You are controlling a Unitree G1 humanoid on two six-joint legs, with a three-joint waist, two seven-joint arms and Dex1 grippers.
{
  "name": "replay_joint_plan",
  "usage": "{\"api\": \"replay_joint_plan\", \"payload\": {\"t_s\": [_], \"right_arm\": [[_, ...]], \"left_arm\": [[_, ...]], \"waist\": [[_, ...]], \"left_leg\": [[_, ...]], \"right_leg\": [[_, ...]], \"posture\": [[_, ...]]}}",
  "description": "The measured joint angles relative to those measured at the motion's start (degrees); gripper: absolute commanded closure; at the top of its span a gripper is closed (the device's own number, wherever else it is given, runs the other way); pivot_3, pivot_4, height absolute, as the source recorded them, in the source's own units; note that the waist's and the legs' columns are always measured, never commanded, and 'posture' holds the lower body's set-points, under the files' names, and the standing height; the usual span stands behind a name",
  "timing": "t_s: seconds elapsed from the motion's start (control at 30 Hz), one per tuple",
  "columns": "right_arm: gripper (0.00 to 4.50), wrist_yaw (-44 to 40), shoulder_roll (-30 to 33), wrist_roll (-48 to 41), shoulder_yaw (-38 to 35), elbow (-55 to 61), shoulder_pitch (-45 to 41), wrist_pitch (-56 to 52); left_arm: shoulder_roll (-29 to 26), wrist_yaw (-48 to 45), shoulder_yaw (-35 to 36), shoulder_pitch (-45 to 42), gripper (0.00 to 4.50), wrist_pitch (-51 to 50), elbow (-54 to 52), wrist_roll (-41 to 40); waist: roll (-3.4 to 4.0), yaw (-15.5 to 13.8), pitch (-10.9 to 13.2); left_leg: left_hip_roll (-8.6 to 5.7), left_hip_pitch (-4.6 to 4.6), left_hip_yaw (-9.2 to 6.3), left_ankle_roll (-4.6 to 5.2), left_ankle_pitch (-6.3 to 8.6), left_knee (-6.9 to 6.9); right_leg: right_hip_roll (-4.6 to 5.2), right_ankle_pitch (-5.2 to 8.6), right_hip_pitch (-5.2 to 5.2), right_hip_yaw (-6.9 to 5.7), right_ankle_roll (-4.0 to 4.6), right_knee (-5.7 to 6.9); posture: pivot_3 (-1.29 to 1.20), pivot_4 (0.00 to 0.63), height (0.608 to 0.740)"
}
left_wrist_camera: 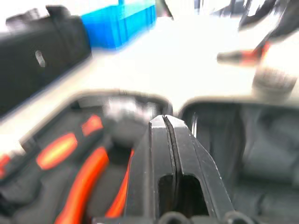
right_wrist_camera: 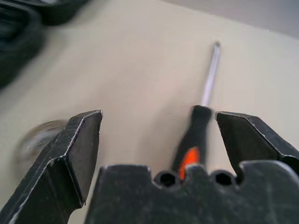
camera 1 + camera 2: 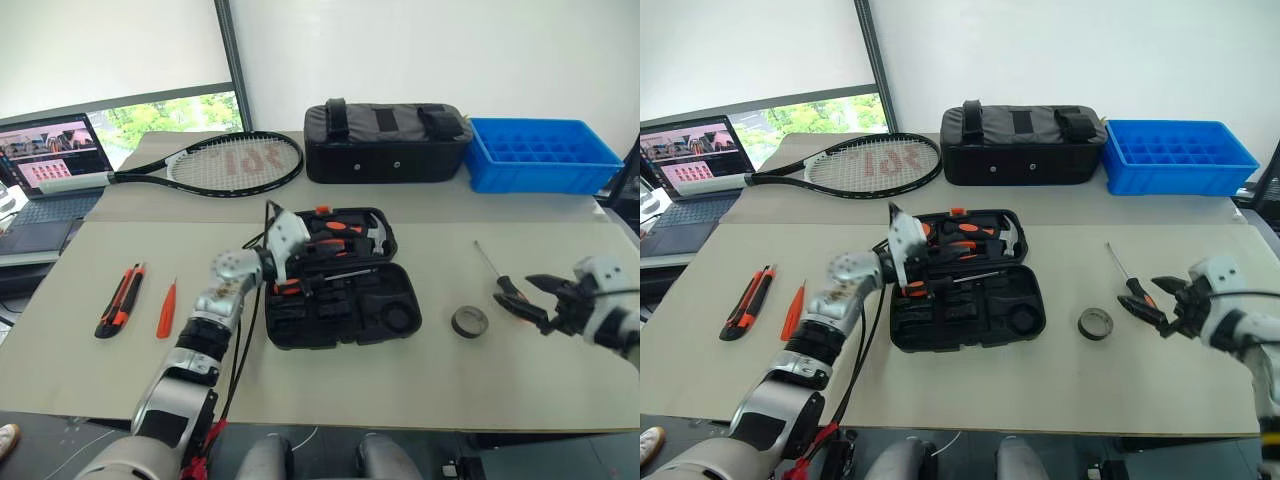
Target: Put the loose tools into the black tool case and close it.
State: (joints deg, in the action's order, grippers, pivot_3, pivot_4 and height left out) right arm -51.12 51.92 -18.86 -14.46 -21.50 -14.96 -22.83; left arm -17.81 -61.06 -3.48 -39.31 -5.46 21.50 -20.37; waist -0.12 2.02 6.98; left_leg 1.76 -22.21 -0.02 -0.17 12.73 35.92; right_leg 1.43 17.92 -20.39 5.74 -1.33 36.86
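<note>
Black hinged plastic tool case (image 3: 345,290) lies open at frame centre on the beige counter (image 3: 400,380). Left claw (image 1: 169,122), fingers pressed together and empty, hangs over it. Right claw (image 2: 159,116), spread wide at lower right, straddles a long black-and-orange screwdriver (image 2: 202,126) beside a dark tape roll (image 3: 469,321).

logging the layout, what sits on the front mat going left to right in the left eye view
knife → small screwdriver → left hand → open tool case → tape roll → long screwdriver → right hand
</note>
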Motion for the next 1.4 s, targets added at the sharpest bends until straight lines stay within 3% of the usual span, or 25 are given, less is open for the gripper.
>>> {"api": "replay_joint_plan", "payload": {"t_s": [0.2, 0.37, 0.6, 0.8, 0.97, 1.07, 1.4], "right_arm": [[0.0, 0.3, -0.2, 6.7, 6.9, -13.4, -10.0, -1.3], [1.47, -1.0, -0.2, 8.9, 9.6, -17.0, -13.7, -2.8], [3.65, -2.1, -0.2, 9.3, 10.2, -18.0, -14.8, -2.2], [3.65, -2.7, -0.4, 10.1, 10.7, -17.7, -15.3, 0.2], [3.65, -9.2, -3.5, 8.5, 13.3, -6.5, -17.3, 2.1], [3.65, -11.9, -5.1, 8.2, 14.8, -0.9, -18.7, 2.1], [3.65, -26.7, -10.2, 8.7, 23.4, 3.0, -19.3, 20.8]], "left_arm": [[-10.5, -7.2, 3.5, 5.6, 4.45, -19.8, -14.8, -12.3], [-22.6, -17.0, 2.6, 11.2, 4.5, -30.1, -26.6, -18.4], [-25.8, -20.8, 2.0, 12.8, 4.5, -31.9, -31.7, -20.0], [-26.7, -21.0, 1.7, 13.1, 4.5, -31.1, -32.0, -19.2], [-27.8, -18.0, 3.1, 13.1, 4.5, -28.9, -31.9, -16.9], [-27.7, -15.1, 4.6, 13.0, 3.85, -28.0, -31.9, -16.1], [-35.3, -12.8, 13.9, 23.9, 0.08, -30.1, -39.2, -18.8]], "waist": [[0.03, 0.2, 0.0], [-0.18, 0.5, 0.2], [-0.22, 0.3, 0.2], [-0.18, 0.5, 0.2], [-0.01, 1.5, 0.3], [0.0, 1.3, 0.3], [-0.04, 0.3, 0.4]], "left_leg": [[0.0, 0.0, -0.06, 0.0, 0.0, -0.01], [0.09, 0.26, -0.08, 0.0, 0.01, -0.03], [0.07, 0.28, -0.04, -0.01, 0.0, 0.08], [0.07, 0.23, -0.02, -0.01, 0.0, 0.02], [0.2, 0.23, -0.01, -0.01, 0.0, -0.05], [0.2, 0.22, -0.1, -0.01, 0.0, -0.05], [0.2, 0.19, -0.09, 0.0, 0.02, -0.09]], "right_leg": [[0.02, 0.01, 0.04, -0.06, 0.0, -0.1], [-0.03, 0.03, 0.25, -0.12, 0.02, -0.13], [-0.01, 0.08, 0.32, -0.09, -0.07, -0.14], [-0.02, 0.05, 0.2, -0.05, -0.02, -0.12], [-0.15, 0.04, 0.12, 0.0, -0.01, -0.05], [-0.15, 0.04, 0.12, -0.08, 0.0, -0.05], [0.08, 0.02, 0.03, -0.14, 0.04, -0.08]], "posture": [[0.0, 0.15, 0.707], [0.0, 0.15, 0.707], [0.0, 0.15, 0.707], [0.0, 0.15, 0.707], [0.0, 0.15, 0.707], [0.0, 0.15, 0.707], [0.0, 0.15, 0.707]]}}
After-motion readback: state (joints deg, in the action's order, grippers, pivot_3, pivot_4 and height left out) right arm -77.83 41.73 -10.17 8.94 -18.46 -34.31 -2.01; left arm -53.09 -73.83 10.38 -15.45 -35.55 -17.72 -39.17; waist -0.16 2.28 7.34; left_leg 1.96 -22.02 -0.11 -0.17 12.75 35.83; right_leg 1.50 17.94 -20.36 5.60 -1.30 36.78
